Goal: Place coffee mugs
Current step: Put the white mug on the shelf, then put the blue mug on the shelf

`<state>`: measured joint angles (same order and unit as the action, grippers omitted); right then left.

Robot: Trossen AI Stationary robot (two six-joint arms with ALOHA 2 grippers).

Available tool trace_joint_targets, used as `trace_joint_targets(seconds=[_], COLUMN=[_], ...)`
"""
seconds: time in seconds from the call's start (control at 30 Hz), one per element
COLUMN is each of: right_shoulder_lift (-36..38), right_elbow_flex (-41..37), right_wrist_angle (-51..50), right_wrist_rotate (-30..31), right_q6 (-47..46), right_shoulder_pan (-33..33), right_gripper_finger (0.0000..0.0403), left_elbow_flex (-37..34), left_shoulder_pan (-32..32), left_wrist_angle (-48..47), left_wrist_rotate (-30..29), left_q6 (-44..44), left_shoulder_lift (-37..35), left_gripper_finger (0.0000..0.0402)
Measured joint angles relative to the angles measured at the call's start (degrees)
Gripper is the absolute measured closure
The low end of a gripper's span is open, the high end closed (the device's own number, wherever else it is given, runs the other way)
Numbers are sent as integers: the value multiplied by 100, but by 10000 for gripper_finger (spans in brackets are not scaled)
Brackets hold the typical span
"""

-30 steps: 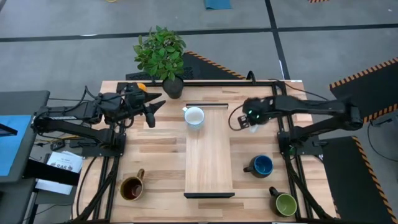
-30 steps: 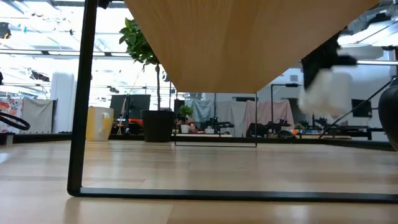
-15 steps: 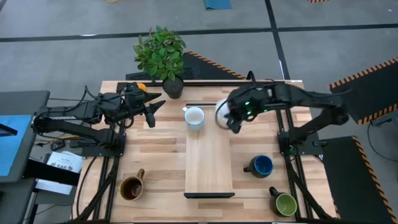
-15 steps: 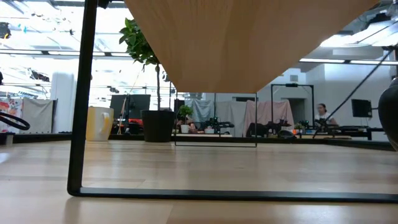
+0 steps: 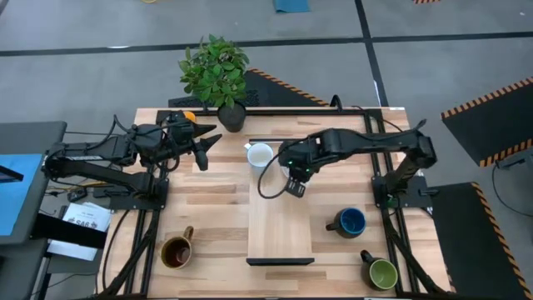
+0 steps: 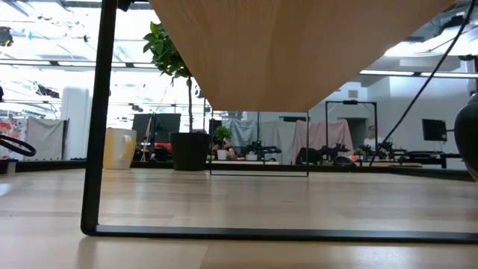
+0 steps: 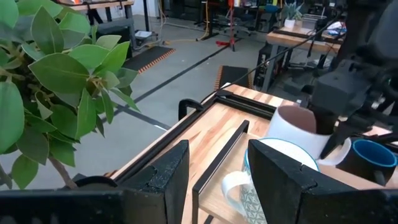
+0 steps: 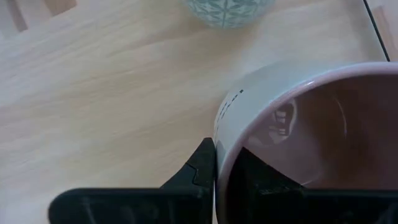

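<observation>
Over the raised wooden shelf (image 5: 281, 208), beside the white mug (image 5: 261, 155), the right pincer (image 5: 293, 173) grips the pinkish-mauve mug (image 8: 311, 143) by its rim, evidently to set it alongside; the left pincer (image 5: 202, 142) waits open at the worktop's (image 5: 208, 208) far left.

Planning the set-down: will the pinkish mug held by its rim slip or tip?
The pinkish mug looks glazed and rigid, so probably slippery. The right gripper pinches only its rim, so it may swing or tilt. Likely chips if it bumps the white mug.
</observation>
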<state>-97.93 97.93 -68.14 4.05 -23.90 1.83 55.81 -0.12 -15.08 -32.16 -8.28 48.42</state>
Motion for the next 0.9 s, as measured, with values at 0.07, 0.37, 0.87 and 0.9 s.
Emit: trace_joint_targets(seconds=[0.07,0.37,0.87,0.9], right_shoulder_lift=[4,11,533,636], right_elbow_flex=[0,4,2,2], right_wrist_angle=[12,325,343,350], right_wrist_rotate=[26,82,52,56], right_q6=[1,-1,31,44], right_shoulder_pan=[2,-109,-199,-199], right_gripper_finger=[358,298,184,184], left_elbow_flex=[0,0,0,0], left_shoulder_pan=[0,0,0,0], left_wrist_angle=[-5,-3,-5,-5], left_wrist_rotate=[0,0,-4,-4], left_q6=[-46,-54,68,68], left_shoulder_lift=[0,0,0,0], left_gripper_finger=[253,253,253,253])
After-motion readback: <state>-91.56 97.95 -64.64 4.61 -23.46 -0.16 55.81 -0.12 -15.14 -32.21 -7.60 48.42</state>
